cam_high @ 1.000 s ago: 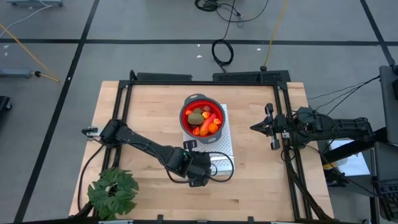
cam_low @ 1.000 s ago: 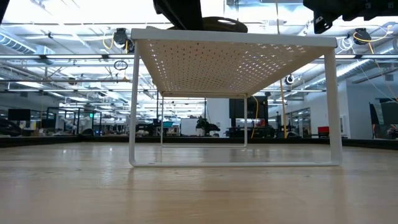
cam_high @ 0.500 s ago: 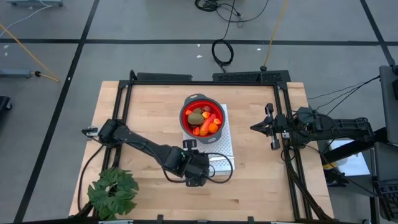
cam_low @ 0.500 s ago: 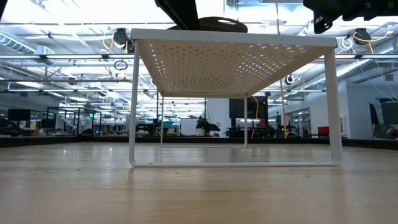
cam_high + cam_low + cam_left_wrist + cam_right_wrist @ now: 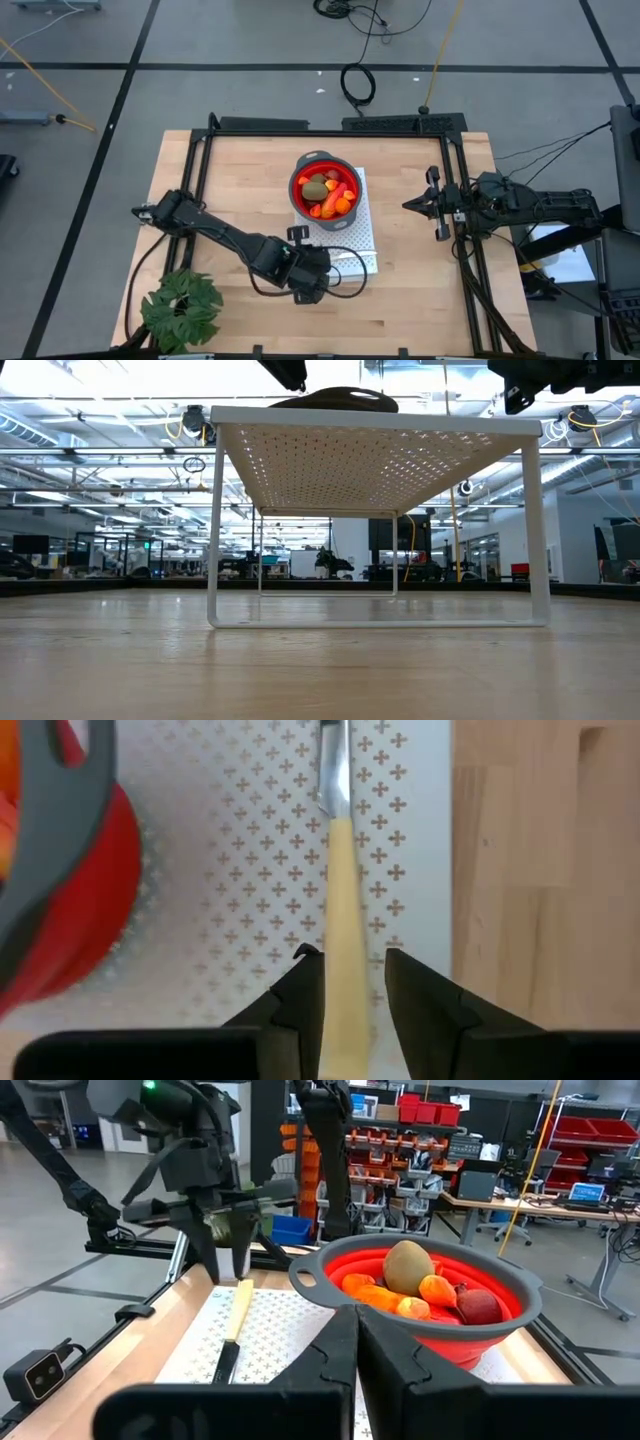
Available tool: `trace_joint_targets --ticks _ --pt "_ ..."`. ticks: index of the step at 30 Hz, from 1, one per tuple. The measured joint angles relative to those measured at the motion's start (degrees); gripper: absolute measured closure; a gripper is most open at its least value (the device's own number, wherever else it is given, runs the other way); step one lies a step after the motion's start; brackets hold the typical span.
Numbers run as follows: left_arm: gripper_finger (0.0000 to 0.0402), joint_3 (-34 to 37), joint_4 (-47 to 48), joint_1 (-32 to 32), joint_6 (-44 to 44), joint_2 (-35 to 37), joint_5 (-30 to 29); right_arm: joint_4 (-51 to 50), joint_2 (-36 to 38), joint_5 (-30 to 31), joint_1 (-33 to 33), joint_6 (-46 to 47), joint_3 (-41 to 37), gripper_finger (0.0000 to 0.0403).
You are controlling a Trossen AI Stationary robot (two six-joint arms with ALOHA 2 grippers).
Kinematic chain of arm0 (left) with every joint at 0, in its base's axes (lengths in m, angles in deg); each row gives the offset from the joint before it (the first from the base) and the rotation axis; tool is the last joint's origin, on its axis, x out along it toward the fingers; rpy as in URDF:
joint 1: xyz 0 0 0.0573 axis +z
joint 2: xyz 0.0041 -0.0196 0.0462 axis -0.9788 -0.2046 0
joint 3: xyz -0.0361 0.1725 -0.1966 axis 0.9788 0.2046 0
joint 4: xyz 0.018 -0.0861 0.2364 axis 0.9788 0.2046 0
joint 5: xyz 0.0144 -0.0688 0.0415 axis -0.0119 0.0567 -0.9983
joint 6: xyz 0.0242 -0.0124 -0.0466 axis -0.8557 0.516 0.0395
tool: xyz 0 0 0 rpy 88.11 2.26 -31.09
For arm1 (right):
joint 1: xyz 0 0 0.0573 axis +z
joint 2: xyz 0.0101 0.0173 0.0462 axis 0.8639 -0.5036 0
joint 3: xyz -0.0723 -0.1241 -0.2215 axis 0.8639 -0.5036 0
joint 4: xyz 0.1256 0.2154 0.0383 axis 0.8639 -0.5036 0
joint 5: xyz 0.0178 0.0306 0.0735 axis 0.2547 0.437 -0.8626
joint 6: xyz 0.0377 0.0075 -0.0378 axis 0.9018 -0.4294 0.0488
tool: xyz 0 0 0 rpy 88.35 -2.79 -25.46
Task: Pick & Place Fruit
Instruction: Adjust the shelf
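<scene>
High view: left gripper point(image 5: 322, 272) has drawn back from the white perforated rack point(image 5: 366, 236), jaws narrowly parted astride the pale yellow knife point(image 5: 343, 930), not gripping. Fruit point(image 5: 327, 192) sits in the red colander point(image 5: 298, 172) on the rack. Right gripper point(image 5: 410, 203), closed, waits beside the rack. Fruit placement looks complete.

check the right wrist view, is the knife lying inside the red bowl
No, the pale yellow knife lies flat on the white perforated rack beside the red bowl.
</scene>
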Motion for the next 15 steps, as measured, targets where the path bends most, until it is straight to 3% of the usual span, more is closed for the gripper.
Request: trace_joint_targets --ticks 7,15 --pt "0.0316 0.0 -0.6 -3.4 7.0 -0.1 0.0 -0.2 0.0 0.0 0.0 0.0 0.0 0.0403" --pt "0.0395 0.0 -7.7 -8.9 16.1 0.3 -3.8 -0.4 0.0 0.0 0.0 0.0 0.0 0.0403"
